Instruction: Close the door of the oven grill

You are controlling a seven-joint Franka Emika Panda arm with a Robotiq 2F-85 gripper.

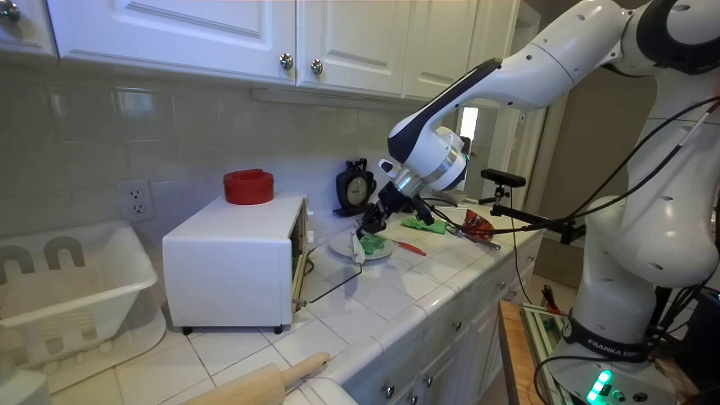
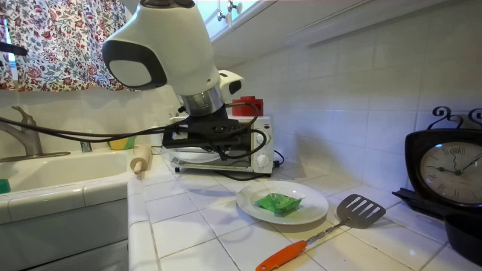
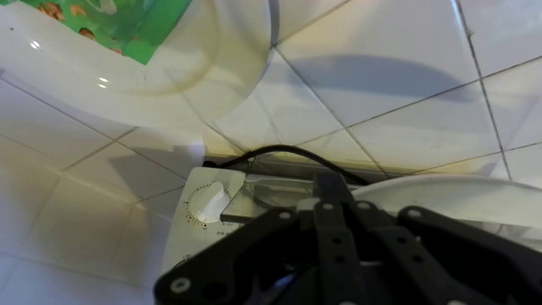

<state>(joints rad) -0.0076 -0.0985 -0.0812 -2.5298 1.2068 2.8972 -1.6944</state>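
The oven grill [image 1: 230,270] is a white box on the counter in both exterior views [image 2: 262,150]. Its door is lowered and juts out from the lower front edge, seen nearly edge-on [image 1: 332,289]. In the wrist view the glassy door panel [image 3: 271,192] shows beside the knob. The pale curved handle [image 1: 358,250] stands at the door's outer edge and shows in the wrist view [image 3: 453,197]. My gripper [image 1: 361,229] is at the handle's top. In the wrist view its fingertips [image 3: 332,186] are together, overlapping the handle; contact is unclear. In an exterior view the gripper [image 2: 201,139] hides much of the oven front.
A white plate [image 2: 316,210] with a green packet [image 2: 278,203] lies in front of the oven. An orange-handled spatula [image 2: 286,254] is beside it. A black clock [image 1: 356,188] stands by the wall. A red container [image 1: 248,187] is on the oven. A dish rack [image 1: 112,292] and rolling pin [image 1: 253,385] are nearby.
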